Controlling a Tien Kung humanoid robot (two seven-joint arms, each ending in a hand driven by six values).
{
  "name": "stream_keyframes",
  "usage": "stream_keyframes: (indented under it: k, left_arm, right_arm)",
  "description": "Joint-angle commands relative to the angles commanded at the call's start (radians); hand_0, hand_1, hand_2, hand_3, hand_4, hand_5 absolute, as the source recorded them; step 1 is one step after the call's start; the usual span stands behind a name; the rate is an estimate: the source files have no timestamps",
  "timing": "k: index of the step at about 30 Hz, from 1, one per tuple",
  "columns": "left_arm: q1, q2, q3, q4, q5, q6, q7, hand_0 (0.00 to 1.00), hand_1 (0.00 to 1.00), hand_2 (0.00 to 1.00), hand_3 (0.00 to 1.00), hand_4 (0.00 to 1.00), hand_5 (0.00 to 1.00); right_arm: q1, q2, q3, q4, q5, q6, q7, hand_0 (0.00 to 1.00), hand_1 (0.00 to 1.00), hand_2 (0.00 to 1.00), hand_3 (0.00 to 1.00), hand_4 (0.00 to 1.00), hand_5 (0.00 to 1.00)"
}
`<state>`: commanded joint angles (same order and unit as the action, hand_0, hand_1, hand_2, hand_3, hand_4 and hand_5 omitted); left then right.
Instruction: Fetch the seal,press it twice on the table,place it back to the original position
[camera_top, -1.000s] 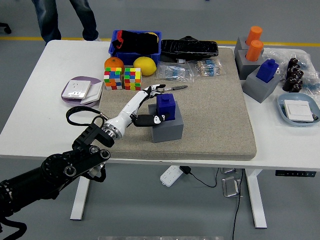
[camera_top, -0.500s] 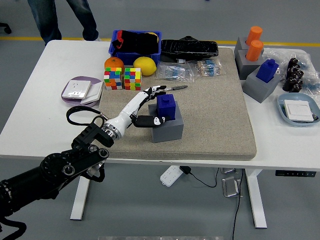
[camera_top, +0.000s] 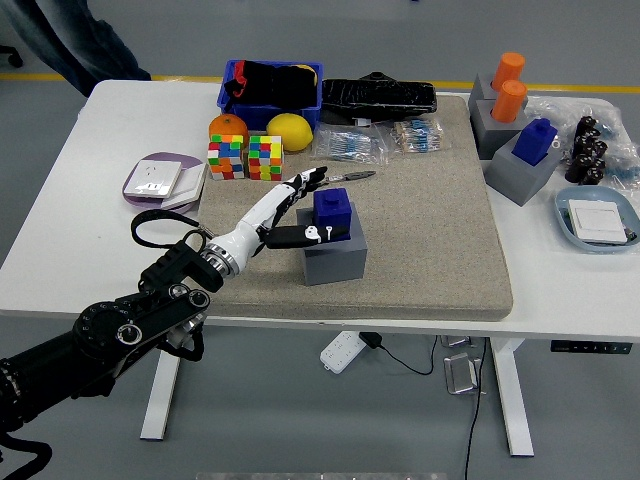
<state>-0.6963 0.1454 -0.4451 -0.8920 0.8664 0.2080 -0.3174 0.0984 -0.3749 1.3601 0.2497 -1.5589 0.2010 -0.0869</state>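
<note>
At frame centre, the left robot hand (camera_top: 300, 205) is open at the blue seal (camera_top: 333, 213) on its grey holder (camera_top: 335, 258).

You see a dark blue seal (camera_top: 332, 213) on a grey block (camera_top: 335, 256), over a beige mat (camera_top: 430, 230). The left hand (camera_top: 290, 205) is white with black tips, I think. Two cubes (camera_top: 246, 157) show many-coloured squares.

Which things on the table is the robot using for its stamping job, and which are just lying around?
For the job: blue seal, its grey holder, left hand at the seal, mat.

Lying about: puzzle cubes, orange, lemon, blue bin, orange seals.
</note>
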Motion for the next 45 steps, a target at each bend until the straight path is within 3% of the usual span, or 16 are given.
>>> stream_keyframes:
  k: [1, 5, 6, 12, 18, 19, 29, 37, 45]
  left_arm:
    - [0.001, 0.003, -0.007, 0.002, -0.004, -0.003, -0.003, 0.998, 0.998, 0.998, 0.998, 0.998, 0.652]
    - [0.009, 0.021, -0.043, 0.013, -0.018, 0.013, -0.031, 0.998, 0.998, 0.998, 0.998, 0.998, 0.652]
    - [0.010, 0.026, -0.052, 0.017, -0.021, 0.020, -0.040, 0.998, 0.998, 0.998, 0.998, 0.998, 0.721]
    - [0.017, 0.064, -0.126, 0.053, -0.080, 0.070, -0.105, 0.998, 0.998, 0.998, 0.998, 0.998, 0.721]
    - [0.001, 0.113, -0.174, 0.118, -0.078, 0.101, -0.097, 0.998, 0.998, 0.998, 0.998, 0.998, 0.734]
    - [-0.002, 0.120, -0.174, 0.127, -0.081, 0.103, -0.095, 0.998, 0.998, 0.998, 0.998, 0.997, 0.558]
    - [-0.037, 0.198, -0.151, 0.249, -0.105, 0.097, -0.063, 0.998, 0.998, 0.998, 0.998, 0.991, 0.525]
    - [-0.036, 0.236, -0.174, 0.299, -0.110, 0.096, -0.054, 0.998, 0.998, 0.998, 0.998, 0.977, 0.486]
    - [-0.038, 0.255, -0.177, 0.325, -0.113, 0.092, -0.040, 0.998, 0.998, 0.998, 0.998, 0.973, 0.483]
  right_arm:
    - [0.000, 0.000, -0.001, 0.000, 0.000, 0.000, 0.000, 0.802, 0.711, 0.704, 0.664, 0.775, 0.558]
    - [-0.001, 0.000, -0.002, 0.000, 0.000, 0.000, 0.000, 0.802, 0.711, 0.704, 0.664, 0.775, 0.558]
    - [-0.001, 0.000, -0.002, 0.000, 0.000, 0.000, 0.001, 0.802, 0.711, 0.705, 0.665, 0.776, 0.556]
    - [-0.002, 0.000, 0.000, -0.002, -0.001, 0.000, 0.001, 0.802, 0.711, 0.705, 0.665, 0.776, 0.556]
    - [-0.002, -0.001, 0.001, -0.002, -0.001, -0.001, 0.001, 0.802, 0.711, 0.705, 0.665, 0.777, 0.558]
    - [-0.002, -0.001, 0.001, -0.002, 0.000, -0.001, 0.000, 0.802, 0.711, 0.705, 0.665, 0.777, 0.557]
    - [-0.003, 0.001, 0.005, -0.005, -0.004, -0.001, -0.002, 0.802, 0.711, 0.705, 0.666, 0.777, 0.556]
    - [0.002, 0.001, 0.018, -0.003, -0.009, -0.002, -0.002, 0.802, 0.711, 0.704, 0.666, 0.776, 0.560]
    - [0.007, 0.001, 0.026, -0.006, -0.015, -0.001, -0.006, 0.802, 0.712, 0.705, 0.665, 0.776, 0.560]
